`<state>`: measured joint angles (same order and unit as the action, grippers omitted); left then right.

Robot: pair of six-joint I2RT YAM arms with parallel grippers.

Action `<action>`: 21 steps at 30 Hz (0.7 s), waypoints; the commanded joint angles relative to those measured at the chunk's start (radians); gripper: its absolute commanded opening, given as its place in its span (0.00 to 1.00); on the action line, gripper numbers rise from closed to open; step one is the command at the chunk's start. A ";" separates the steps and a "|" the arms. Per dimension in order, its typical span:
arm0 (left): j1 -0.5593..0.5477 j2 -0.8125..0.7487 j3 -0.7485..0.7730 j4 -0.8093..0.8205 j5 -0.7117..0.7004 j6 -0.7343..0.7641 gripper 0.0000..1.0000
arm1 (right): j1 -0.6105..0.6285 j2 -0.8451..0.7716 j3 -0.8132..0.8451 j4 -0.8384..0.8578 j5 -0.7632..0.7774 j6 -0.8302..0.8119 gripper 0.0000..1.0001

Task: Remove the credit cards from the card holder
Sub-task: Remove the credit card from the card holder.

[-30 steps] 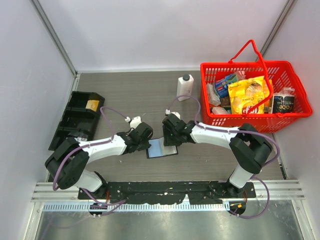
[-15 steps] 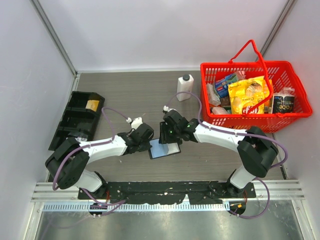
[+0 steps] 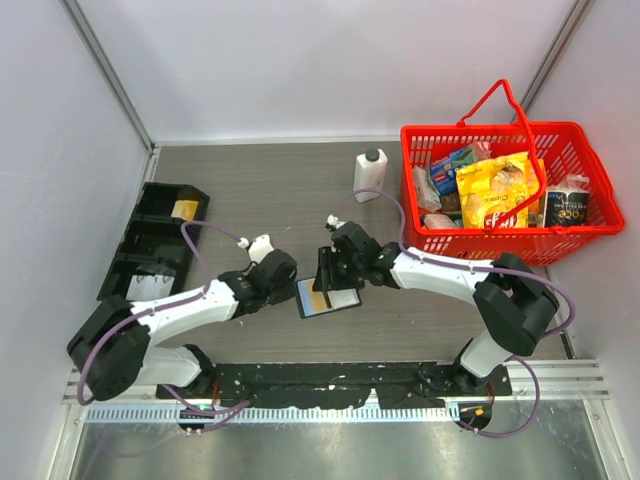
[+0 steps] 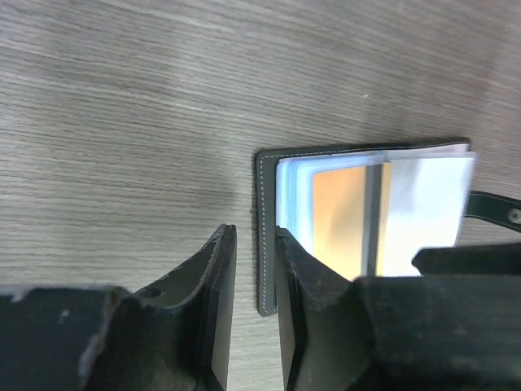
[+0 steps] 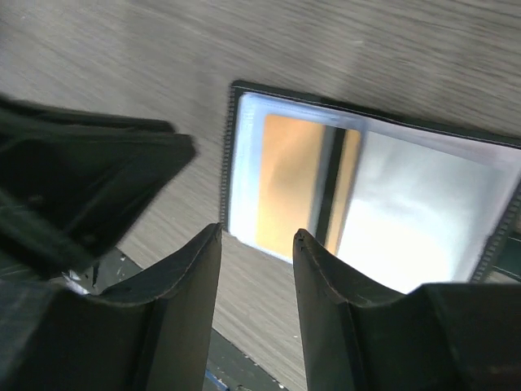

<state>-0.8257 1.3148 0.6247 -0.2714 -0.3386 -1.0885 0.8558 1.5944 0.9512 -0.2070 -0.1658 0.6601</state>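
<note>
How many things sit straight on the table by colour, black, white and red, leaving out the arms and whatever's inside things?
Black: 2, tray and card holder
White: 1, bottle
Red: 1, basket
Total: 4

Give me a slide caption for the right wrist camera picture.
Right fingers apart over the open card holder, an orange credit card showing inside.

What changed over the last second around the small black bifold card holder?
The right gripper shifted slightly left over the card holder, where a yellowish-orange card now shows. The left gripper stays at its left edge. Red plastic basket and white bottle unmoved.
</note>
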 commanded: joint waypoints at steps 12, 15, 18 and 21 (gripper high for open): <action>-0.004 0.060 0.046 0.172 0.136 0.059 0.26 | -0.136 -0.050 -0.184 0.234 -0.083 0.027 0.47; -0.004 0.084 0.035 0.152 0.127 0.024 0.22 | -0.139 -0.044 -0.196 0.264 -0.101 0.027 0.46; -0.004 0.093 0.032 0.129 0.108 0.013 0.18 | -0.139 -0.033 -0.212 0.294 -0.126 0.032 0.46; -0.004 0.113 0.036 0.117 0.108 0.009 0.15 | -0.139 -0.016 -0.220 0.316 -0.155 0.035 0.46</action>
<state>-0.8265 1.4075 0.6411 -0.1497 -0.2165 -1.0626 0.7197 1.5711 0.7414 0.0307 -0.2634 0.6796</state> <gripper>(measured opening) 0.166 0.462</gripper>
